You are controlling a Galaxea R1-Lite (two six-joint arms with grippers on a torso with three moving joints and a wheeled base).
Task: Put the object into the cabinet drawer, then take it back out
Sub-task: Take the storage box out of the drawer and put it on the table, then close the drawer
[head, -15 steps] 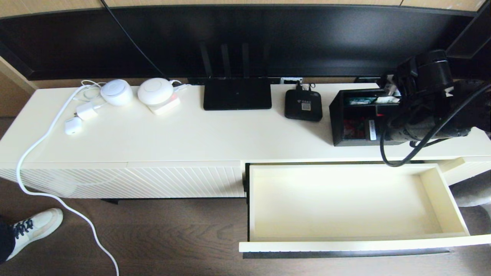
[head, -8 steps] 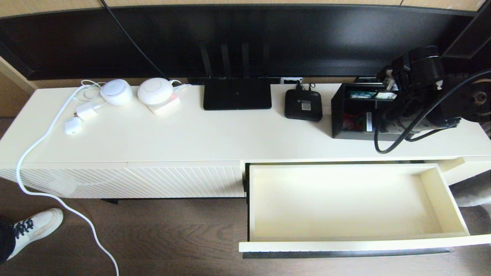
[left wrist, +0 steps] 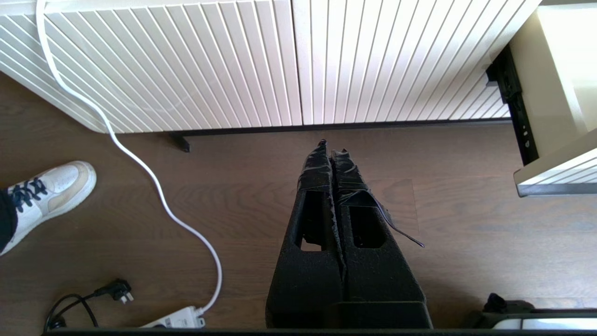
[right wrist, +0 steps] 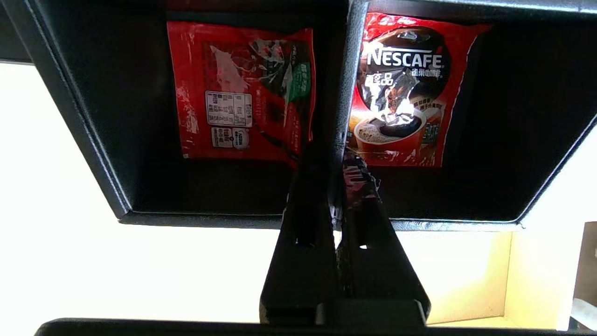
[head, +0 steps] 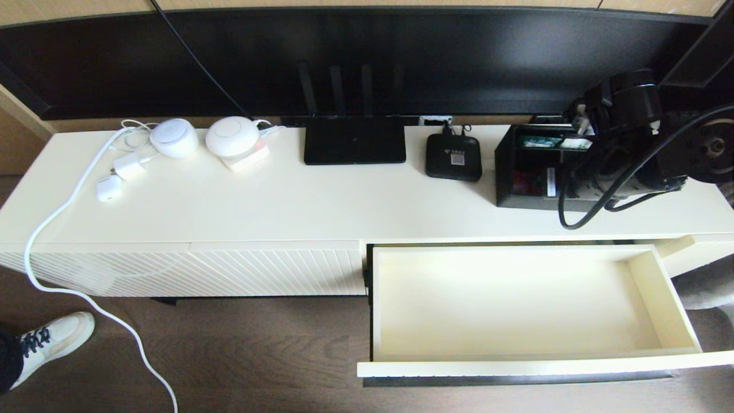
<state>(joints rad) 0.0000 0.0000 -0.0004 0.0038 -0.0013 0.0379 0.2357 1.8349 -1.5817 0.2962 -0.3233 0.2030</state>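
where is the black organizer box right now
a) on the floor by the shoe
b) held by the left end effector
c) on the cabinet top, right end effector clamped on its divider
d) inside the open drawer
c: the organizer box sits on the cabinet top, the drawer is open with nothing visible inside, and the right end effector is closed on the divider between the coffee sachets.
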